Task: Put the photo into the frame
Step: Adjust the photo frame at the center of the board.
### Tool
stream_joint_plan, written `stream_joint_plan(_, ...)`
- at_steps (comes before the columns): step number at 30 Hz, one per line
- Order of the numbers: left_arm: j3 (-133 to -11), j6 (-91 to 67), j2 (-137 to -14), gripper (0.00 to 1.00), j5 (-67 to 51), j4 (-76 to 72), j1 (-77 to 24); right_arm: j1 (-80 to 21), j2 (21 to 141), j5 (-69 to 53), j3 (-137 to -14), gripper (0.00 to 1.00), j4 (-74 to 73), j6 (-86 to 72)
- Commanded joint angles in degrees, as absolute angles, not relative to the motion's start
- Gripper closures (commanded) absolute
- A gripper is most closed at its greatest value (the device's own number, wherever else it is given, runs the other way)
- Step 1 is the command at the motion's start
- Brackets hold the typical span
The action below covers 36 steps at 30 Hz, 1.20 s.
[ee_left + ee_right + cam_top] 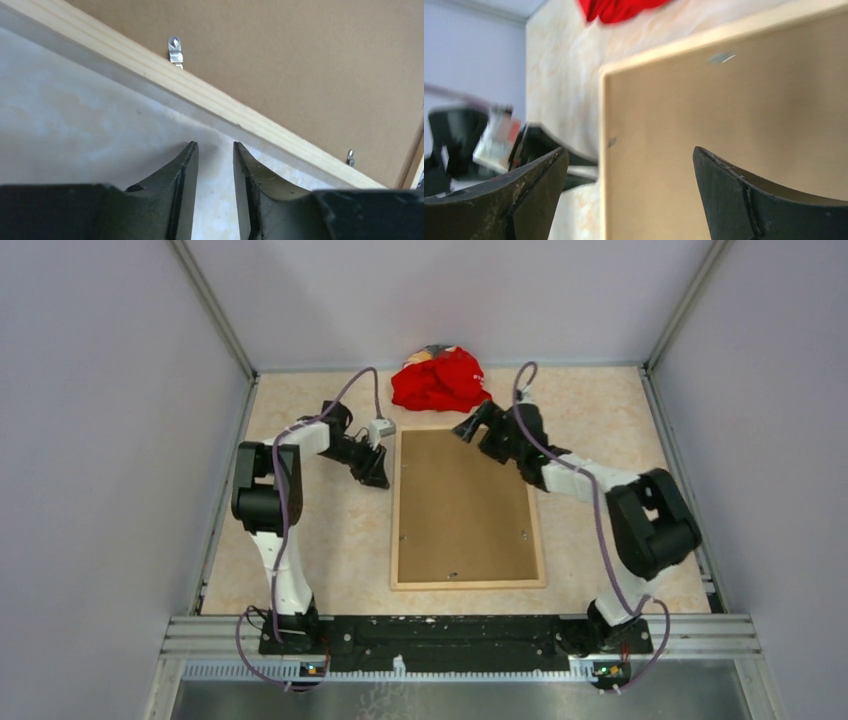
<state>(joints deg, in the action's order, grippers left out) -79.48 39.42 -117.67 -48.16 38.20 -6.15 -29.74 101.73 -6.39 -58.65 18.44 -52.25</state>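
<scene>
The frame (pixel 468 584) is lying face down on the table (pixel 330 540) with its brown backing board (pixel 465 505) filling the opening, so the photo is not showing anywhere. I'm guessing it is sitting beneath that board, but I cannot tell. The left gripper (pixel 215 145) is moving low over bare tabletop, the frame's left rail running just ahead of its tips. Its fingers are parted by only a narrow gap and pinching nothing. Just past that rail a small metal tab (pixel 174 50) is resting at the board's edge, which is probably why the gripper is moving so close. The right gripper (pixel 630 150) is moving fast over the board's far corner, jaws spread wide and empty, the board directly below and ahead of it. A red cloth (pixel 438 380) is lying farther beyond it.
</scene>
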Motion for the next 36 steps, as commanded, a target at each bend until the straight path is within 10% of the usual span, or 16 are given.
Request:
stream_joint_plan(1, -74.07, 47.72, -111.21, 0.59, -39.38, 40.77, -7.65, -22.37, 90.98, 3.46, -54.66, 0.03, 4.69, -43.38)
stream_joint_plan(18, -59.87, 50.86, -100.89, 0.57, -31.04, 39.89, -18.31, -10.56, 108.79, -9.75, -64.23, 0.01, 4.50, -40.86)
stream_joint_plan(36, -57.11, 47.64, -100.65, 0.55, -32.11, 40.19, -28.64, -35.17, 130.31, -17.51, -98.72, 0.01, -6.03, -39.87)
